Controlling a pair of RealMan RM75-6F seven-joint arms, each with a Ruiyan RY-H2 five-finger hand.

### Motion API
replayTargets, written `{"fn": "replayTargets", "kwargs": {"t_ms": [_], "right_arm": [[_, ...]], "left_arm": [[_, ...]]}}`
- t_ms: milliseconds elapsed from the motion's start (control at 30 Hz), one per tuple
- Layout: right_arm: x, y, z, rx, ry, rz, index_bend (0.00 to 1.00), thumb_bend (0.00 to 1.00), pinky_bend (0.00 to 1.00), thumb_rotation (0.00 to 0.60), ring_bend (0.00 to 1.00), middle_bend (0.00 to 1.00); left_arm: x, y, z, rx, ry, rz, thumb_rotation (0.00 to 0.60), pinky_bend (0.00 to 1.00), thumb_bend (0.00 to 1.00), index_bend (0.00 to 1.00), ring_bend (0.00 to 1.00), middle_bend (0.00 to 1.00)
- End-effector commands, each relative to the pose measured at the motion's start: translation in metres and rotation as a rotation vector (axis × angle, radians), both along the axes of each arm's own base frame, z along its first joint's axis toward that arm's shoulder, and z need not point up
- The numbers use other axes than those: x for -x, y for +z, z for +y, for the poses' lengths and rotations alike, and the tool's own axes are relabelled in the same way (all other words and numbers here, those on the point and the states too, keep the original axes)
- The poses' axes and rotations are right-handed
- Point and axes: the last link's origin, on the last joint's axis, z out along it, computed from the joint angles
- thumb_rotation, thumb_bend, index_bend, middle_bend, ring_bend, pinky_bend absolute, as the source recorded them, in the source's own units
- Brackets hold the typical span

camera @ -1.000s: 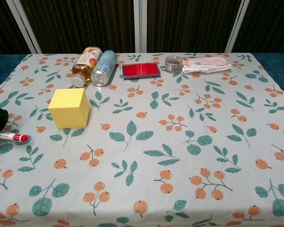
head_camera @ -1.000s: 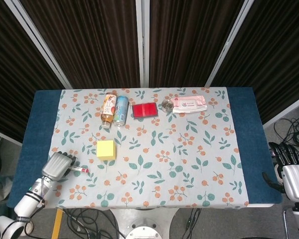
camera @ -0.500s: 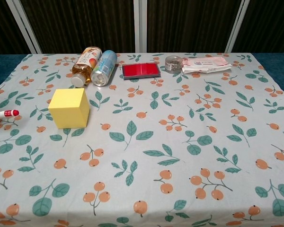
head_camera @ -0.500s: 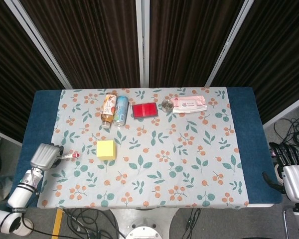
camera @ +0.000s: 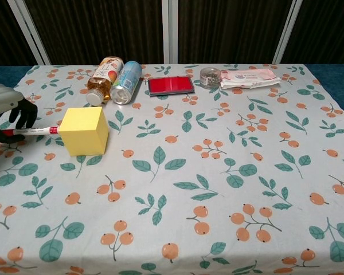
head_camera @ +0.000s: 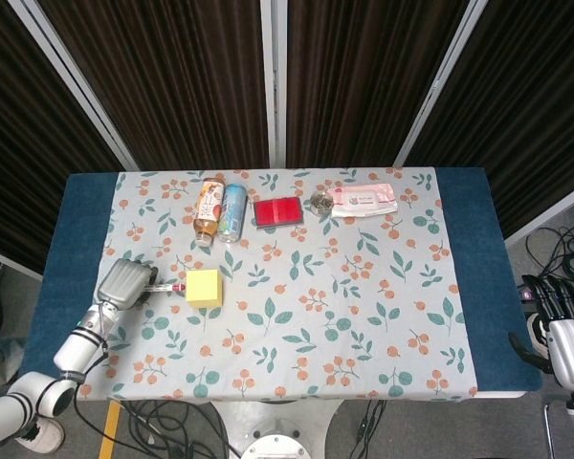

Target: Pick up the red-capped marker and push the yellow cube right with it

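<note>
Since half a second ago the left hand [head_camera: 125,283] has swung inward from the table's left edge toward the middle, carrying the red-capped marker [camera: 35,131] until its cap end sits at the left face of the yellow cube [head_camera: 204,287]. Nearest the robot, the right hand [head_camera: 564,328] hangs off the table's right side, far from the work, with its fingers [head_camera: 551,297] apart and nothing in them. Further in, the left hand's fingers [camera: 24,113] are curled around the marker's rear end, holding it off the floral cloth [head_camera: 364,316]. The marker's long axis lies almost level and runs left to right, pointing straight at the cube, which lies directly right of the hand; in the chest view the cap appears to touch the cube's face, though whether it presses or merely meets it cannot be told. The left hand is plainly the nearer one, and the coming push looks to be a straight slide rightward along the marker's own axis; an off-centre contact could turn the cube instead of sliding it. Beyond, at the far edge, lie a bottle [head_camera: 209,207], a can [head_camera: 233,211], a red case [head_camera: 278,211], a small round tin [head_camera: 320,201] and a pack of wipes [head_camera: 364,201].
</note>
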Motion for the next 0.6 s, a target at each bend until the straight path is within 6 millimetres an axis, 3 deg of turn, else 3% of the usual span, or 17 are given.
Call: {"fn": "replayTargets", "kwargs": {"t_ms": [33,600], "right_arm": [[0.0,0.0,-0.001,0.001,0.001,0.0,0.0,0.2,0.0,0.6,0.0,0.11],[0.003,0.002,0.001,0.004,-0.006,-0.006,0.0,0.2,0.0,0.6,0.0,0.11]], "left_arm": [[-0.011,-0.006,0.004,0.019,-0.026,0.003,0.6,0.62,0.51,0.68,0.54,0.73],[-0.077,-0.036,0.016,0.123,-0.11,-0.022,0.6,0.62,0.52,0.68,0.53,0.73]]}}
